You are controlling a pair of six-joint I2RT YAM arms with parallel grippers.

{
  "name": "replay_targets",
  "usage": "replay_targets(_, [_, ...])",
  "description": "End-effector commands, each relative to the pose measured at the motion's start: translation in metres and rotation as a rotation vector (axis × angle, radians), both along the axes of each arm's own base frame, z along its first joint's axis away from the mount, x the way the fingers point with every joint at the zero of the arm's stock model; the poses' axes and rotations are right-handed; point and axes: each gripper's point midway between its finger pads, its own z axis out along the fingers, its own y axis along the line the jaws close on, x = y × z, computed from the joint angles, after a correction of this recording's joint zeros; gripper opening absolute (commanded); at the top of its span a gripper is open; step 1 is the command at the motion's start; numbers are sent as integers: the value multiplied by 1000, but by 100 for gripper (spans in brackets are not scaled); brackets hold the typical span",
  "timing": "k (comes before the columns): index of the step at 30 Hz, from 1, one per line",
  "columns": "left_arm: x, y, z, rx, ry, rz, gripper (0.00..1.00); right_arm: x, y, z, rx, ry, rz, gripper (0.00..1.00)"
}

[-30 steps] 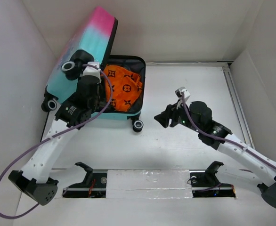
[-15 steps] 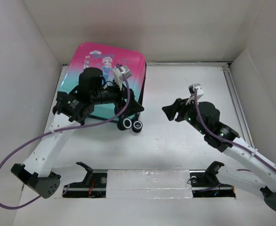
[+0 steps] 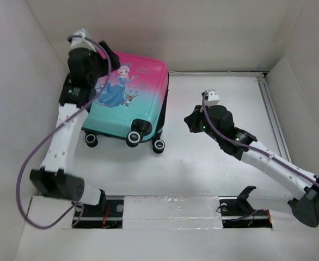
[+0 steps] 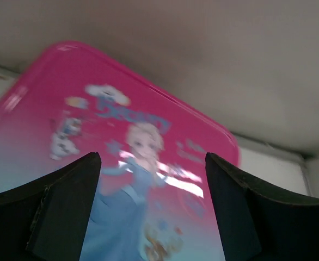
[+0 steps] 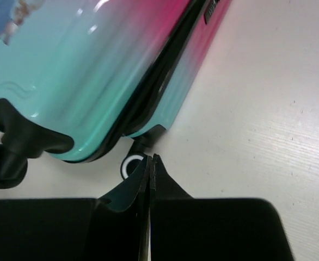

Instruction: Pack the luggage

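Fingers of our left tool [image 4: 151, 163] stand wide apart and they hold nothing; between them we see only the lid of the luggage [image 4: 121, 109], a little blurred, with the cartoon princess in the blue dress. From above, this tool [image 3: 104, 55] is raised over the far left corner of the luggage [image 3: 140, 95], at its pink end, and we cannot tell if it touches the shell. Our right tool [image 5: 150, 159] is fully closed, the two fingers pressed together with nothing between them. It points toward the near right corner of the luggage [image 5: 94, 70], where one wheel [image 5: 130, 165] shows just beyond the tips, but from above the tool [image 3: 192, 120] is apart from it, over the white bench [image 3: 214, 174]. The luggage is closed and lies flat on the far left part of the bench, picture side up, pink end far, teal end and wheels [image 3: 133, 138] toward us.
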Motion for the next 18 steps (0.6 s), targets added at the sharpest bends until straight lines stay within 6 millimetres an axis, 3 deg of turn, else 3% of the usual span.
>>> replay_targets(1, [58,105,-19,-109,42,316,73,15,9,19,26,-51,6,0])
replay_targets(2, [65,127,-34,-117,85,361,71,23,9,9,5,-41,-3,0])
replay_targets(3, [72,145,-31,-133,88,385,71,27,12,12,10,-47,-3,0])
replay_targets(4, [84,180,-57,-136,146,445,70,37,9,16,19,-53,-16,0])
replay_targets(6, [88,207,-81,-123,225,494,68,56,13,4,4,-38,-20,0])
replay_targets(7, [91,220,-80,-98,225,518,68,65,10,-1,1,-23,-23,0])
replay_targets(8, [97,242,-104,-89,279,557,68,75,12,5,21,-28,-26,0])
replay_targets(9, [96,252,-115,-88,317,583,68,87,16,-12,13,7,-32,0])
replay_targets(10, [98,262,-114,-74,318,593,68,93,19,-16,14,14,-26,0])
replay_targets(11, [103,278,-137,-61,368,603,68,104,18,-13,16,10,-40,0])
replay_targets(12, [100,285,-150,-56,424,611,68,109,24,-27,11,44,-31,0])
replay_targets(13, [108,294,-158,-36,445,611,68,117,24,-26,21,29,-39,0])
replay_targets(14, [108,292,-152,-41,440,597,68,119,28,-33,19,39,-28,0])
replay_targets(15, [111,299,-173,-21,488,594,68,127,28,-27,26,29,-37,0])
replay_targets(16, [110,299,-183,-23,523,592,68,132,33,-39,17,52,-24,0])
replay_targets(17, [113,293,-189,-39,533,556,68,136,36,-40,18,49,-24,0])
replay_targets(18, [114,288,-211,-55,582,527,68,146,35,-34,26,38,-35,0])
